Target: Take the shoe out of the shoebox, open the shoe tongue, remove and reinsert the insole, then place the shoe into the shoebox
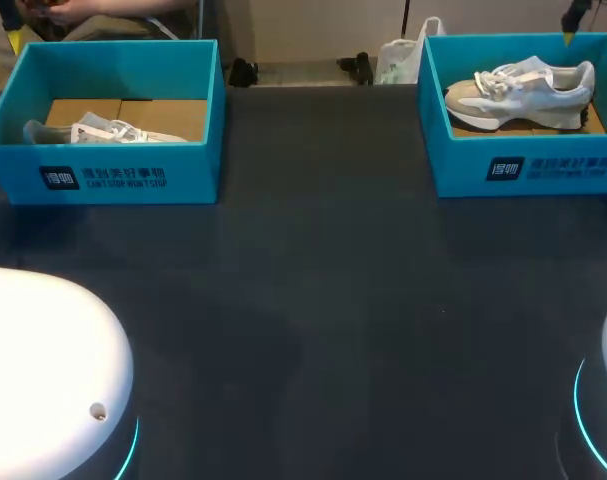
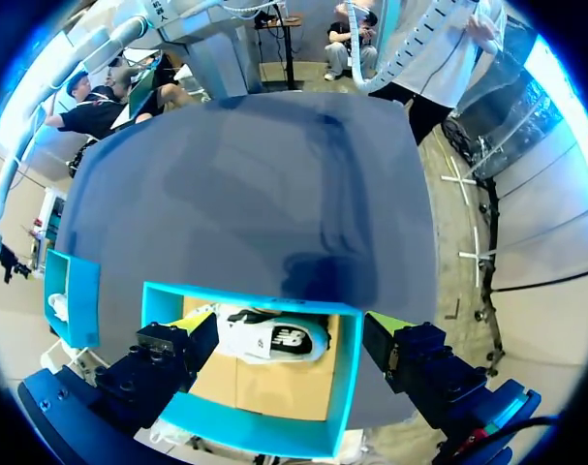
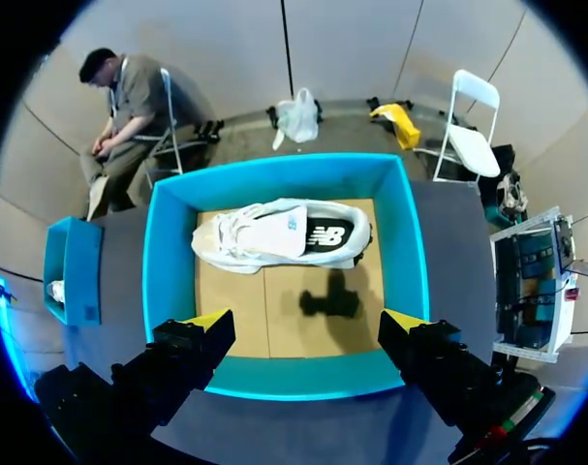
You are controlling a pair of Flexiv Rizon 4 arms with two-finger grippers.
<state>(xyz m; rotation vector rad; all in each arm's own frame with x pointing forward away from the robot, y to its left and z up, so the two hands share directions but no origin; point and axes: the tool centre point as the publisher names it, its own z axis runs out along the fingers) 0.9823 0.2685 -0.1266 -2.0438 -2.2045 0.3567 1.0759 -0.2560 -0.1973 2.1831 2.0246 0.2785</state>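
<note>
dark counter (image 1: 313, 300) carried a blue shoebox (image 1: 463, 165) with black print on its front, a pale shoe (image 1: 523, 90) lying inside. right claw (image 3: 301, 320) hung wide above that shoebox; left claw (image 2: 289, 323) wide too.

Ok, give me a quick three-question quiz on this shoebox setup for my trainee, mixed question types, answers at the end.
1. True or false: the right box holds a shoe.
2. Pick one. The right hand is: A) shut on the shoe, B) open above the box, C) flat on the table.
3. Fill in: the left box is coloured ____.
Key: 1 true; 2 B; 3 blue.
</note>
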